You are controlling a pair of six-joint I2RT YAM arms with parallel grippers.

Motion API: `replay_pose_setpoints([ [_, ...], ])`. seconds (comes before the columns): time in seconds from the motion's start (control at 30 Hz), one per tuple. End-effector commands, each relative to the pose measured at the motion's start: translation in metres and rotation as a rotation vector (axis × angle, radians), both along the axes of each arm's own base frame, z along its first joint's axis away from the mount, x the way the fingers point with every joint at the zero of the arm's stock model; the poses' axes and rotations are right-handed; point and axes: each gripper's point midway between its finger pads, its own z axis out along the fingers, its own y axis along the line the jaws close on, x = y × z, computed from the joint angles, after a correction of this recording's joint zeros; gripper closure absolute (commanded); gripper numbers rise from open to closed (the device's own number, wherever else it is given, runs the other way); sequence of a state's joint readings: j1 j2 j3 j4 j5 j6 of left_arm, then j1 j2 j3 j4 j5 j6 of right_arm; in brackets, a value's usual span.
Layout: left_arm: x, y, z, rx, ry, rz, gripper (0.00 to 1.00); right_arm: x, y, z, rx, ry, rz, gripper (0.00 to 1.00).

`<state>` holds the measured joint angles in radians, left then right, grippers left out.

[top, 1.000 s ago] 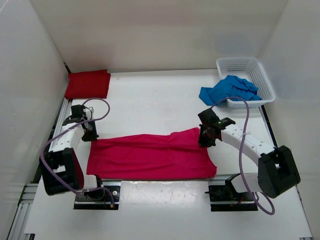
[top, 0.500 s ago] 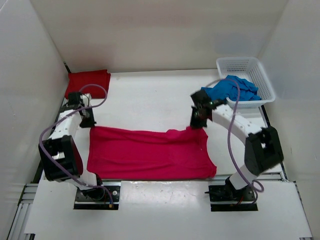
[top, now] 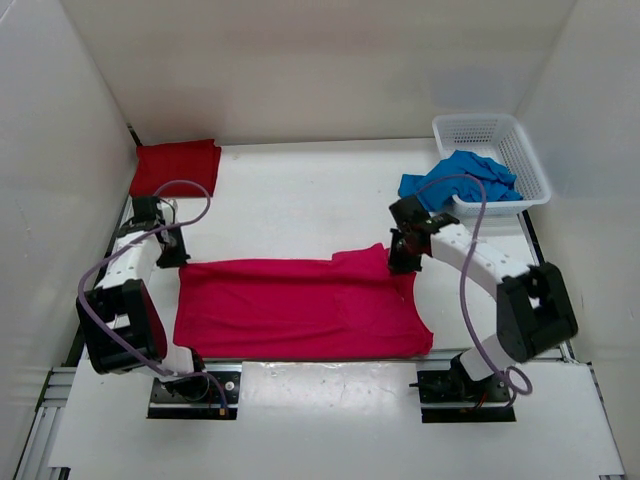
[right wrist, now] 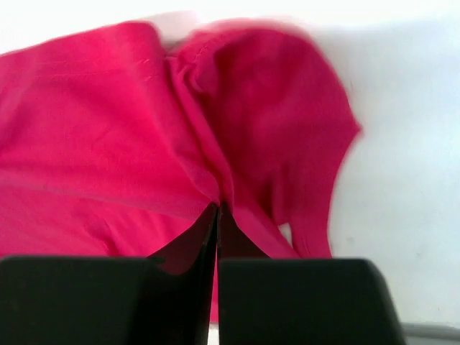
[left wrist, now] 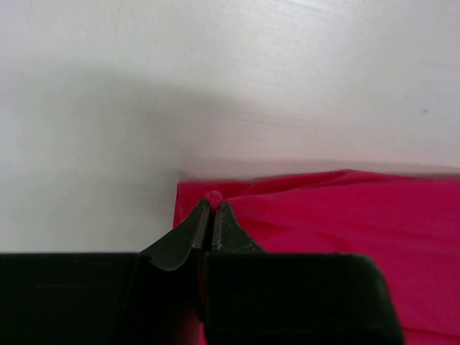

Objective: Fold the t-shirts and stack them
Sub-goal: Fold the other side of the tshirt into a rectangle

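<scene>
White table [top: 300, 190] holds the pink shirt [top: 300, 310] spread along the near edge, left gripper [top: 174, 259] and right gripper [top: 399, 262] each clamped on its far edge, while the red shirt [top: 176, 168] lies folded far-left and the blue shirt [top: 455, 180] spills from the basket [top: 490, 130].

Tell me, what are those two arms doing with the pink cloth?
Both robot arms hold the pink t-shirt spread on the table: the left gripper is pinched shut on its far left corner, the right gripper on fabric near its far right sleeve. A dark red t-shirt lies folded in the far left corner; a blue t-shirt hangs crumpled out of the white basket.
</scene>
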<state>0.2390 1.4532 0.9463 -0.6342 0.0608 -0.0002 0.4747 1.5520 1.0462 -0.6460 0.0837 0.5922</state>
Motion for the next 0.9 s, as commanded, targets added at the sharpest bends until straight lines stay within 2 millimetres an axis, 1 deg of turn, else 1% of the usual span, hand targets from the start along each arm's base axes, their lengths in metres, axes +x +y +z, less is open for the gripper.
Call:
replay_pose_setpoints([
  [0.0, -0.017, 0.000, 0.006, 0.010, -0.029, 0.014, 0.86, -0.016, -0.005, 0.011, 0.035, -0.055, -0.022, 1.00],
  [0.03, -0.021, -0.001, 0.002, 0.006, -0.016, 0.014, 0.86, -0.021, -0.007, 0.010, 0.039, -0.050, -0.035, 1.00],
  [0.07, -0.024, 0.003, 0.002, 0.017, -0.018, 0.028, 0.86, -0.025, -0.011, 0.013, 0.044, -0.067, -0.050, 1.00],
  [0.1, -0.028, 0.002, -0.002, 0.014, -0.006, 0.028, 0.86, -0.034, -0.015, 0.006, 0.035, -0.051, -0.050, 1.00],
  [0.13, -0.027, 0.002, 0.001, 0.016, -0.015, 0.028, 0.86, -0.037, -0.018, 0.005, 0.032, -0.053, -0.065, 1.00],
  [0.17, -0.030, 0.001, -0.003, 0.013, -0.005, 0.028, 0.86, -0.039, -0.019, 0.007, 0.038, -0.064, -0.065, 1.00],
  [0.2, -0.031, 0.003, -0.003, 0.021, -0.002, 0.032, 0.86, -0.044, -0.022, 0.003, 0.035, -0.052, -0.075, 1.00],
  [0.23, -0.031, 0.003, -0.003, 0.021, -0.002, 0.032, 0.86, -0.042, -0.021, 0.003, 0.040, -0.060, -0.075, 1.00],
  [0.27, -0.034, 0.002, -0.008, 0.017, 0.015, 0.032, 0.86, -0.046, -0.023, -0.001, 0.033, -0.048, -0.075, 1.00],
  [0.3, -0.034, 0.002, -0.008, 0.017, 0.015, 0.032, 0.86, -0.047, -0.017, 0.000, 0.052, -0.047, -0.059, 1.00],
  [0.33, -0.037, 0.001, -0.011, 0.015, 0.024, 0.032, 0.86, -0.051, -0.017, -0.003, 0.058, -0.032, -0.064, 1.00],
  [0.37, -0.037, 0.001, -0.011, 0.015, 0.024, 0.032, 0.86, -0.054, -0.012, -0.003, 0.069, -0.025, -0.056, 1.00],
  [0.4, -0.040, 0.002, -0.015, 0.020, 0.037, 0.036, 0.86, -0.053, -0.009, -0.002, 0.074, -0.032, -0.047, 1.00],
  [0.43, -0.045, 0.001, -0.019, 0.016, 0.052, 0.035, 0.86, -0.058, -0.008, -0.009, 0.066, -0.009, -0.048, 1.00],
  [0.47, -0.048, 0.000, -0.022, 0.014, 0.061, 0.035, 0.85, -0.062, -0.004, -0.011, 0.066, -0.008, -0.028, 1.00],
  [0.53, -0.058, -0.003, -0.029, 0.009, 0.081, 0.035, 0.83, -0.067, -0.004, -0.017, 0.054, 0.010, -0.043, 1.00],
  [0.57, -0.062, -0.004, -0.030, 0.009, 0.080, 0.035, 0.81, -0.070, -0.006, -0.024, 0.048, 0.026, -0.053, 1.00],
  [0.67, -0.072, -0.005, -0.037, 0.014, 0.094, 0.039, 0.80, -0.074, -0.006, -0.030, 0.049, 0.045, -0.050, 1.00],
  [0.73, -0.075, -0.006, -0.040, 0.012, 0.103, 0.039, 0.80, -0.077, -0.008, -0.033, 0.043, 0.054, -0.050, 1.00],
  [0.77, -0.075, -0.006, -0.040, 0.012, 0.103, 0.039, 0.80, -0.080, -0.010, -0.038, 0.033, 0.069, -0.050, 1.00],
  [0.87, -0.072, -0.005, -0.039, 0.012, 0.103, 0.039, 0.79, -0.080, -0.012, -0.040, 0.020, 0.072, -0.054, 1.00],
])
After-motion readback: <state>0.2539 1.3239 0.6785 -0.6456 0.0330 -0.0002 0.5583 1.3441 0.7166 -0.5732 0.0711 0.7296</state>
